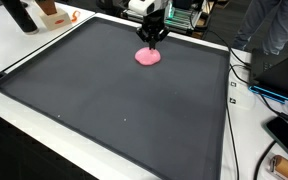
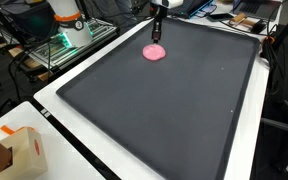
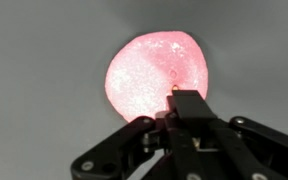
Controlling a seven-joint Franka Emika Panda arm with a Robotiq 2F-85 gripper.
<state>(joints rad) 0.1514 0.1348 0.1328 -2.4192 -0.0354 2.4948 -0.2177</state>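
Claw (image 1: 151,38) sits directly over the flat round pink putty-like disc (image 1: 148,56), fingertips at or just above its far rim. Disc lies on the large dark grey mat (image 1: 114,110), near the mat's far edge, roughly mid-width. The fingers are nearly together; the wrist view (image 3: 174,95) shows the linkage only. Judgement: centre over the disc, descend slowly, keep the wrist vertical, since soft material deforms easily.
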